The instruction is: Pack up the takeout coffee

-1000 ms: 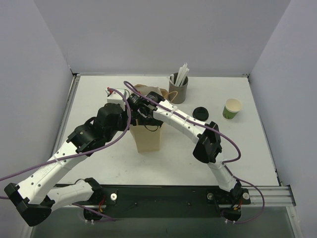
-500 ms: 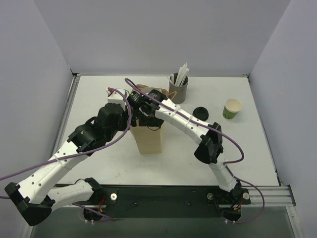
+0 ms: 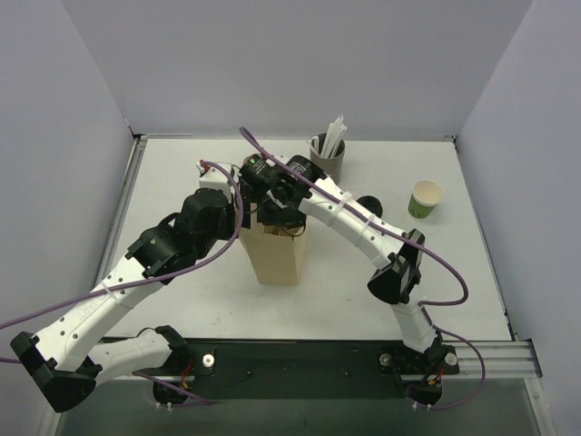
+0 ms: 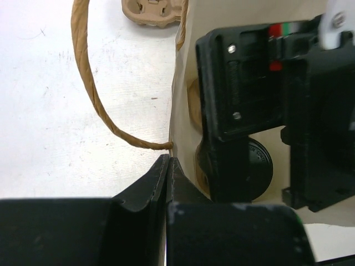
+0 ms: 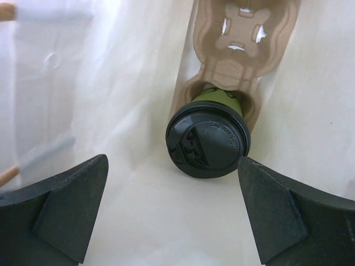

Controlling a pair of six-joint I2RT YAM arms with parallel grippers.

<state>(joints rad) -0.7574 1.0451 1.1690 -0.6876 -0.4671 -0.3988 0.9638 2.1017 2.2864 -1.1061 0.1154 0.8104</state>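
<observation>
coffee: the lidded takeout coffee point(image 5: 208, 138) is down inside the paper bag point(image 3: 277, 259); it sits in a pocket of the pulp cup carrier point(image 5: 238, 33), black lid on
right hand: the right hand point(image 5: 172, 163) is in the bag over the cup; fingers spread wide either side, touching nothing
left hand: the left hand point(image 4: 168, 163) is pressed together on the bag's rim, right by the handle point(image 4: 89, 83); looks like it's there to hold the mouth open
done so far: imo the cup is in and let go, so the main bit is sorted
left to do: get the right hand out without snagging the paper; drop the rim
not sure: an open green cup point(image 3: 426, 198) and a loose black lid point(image 3: 368, 203) sit out on the worktop point(image 3: 454, 272); can't tell if they count
</observation>
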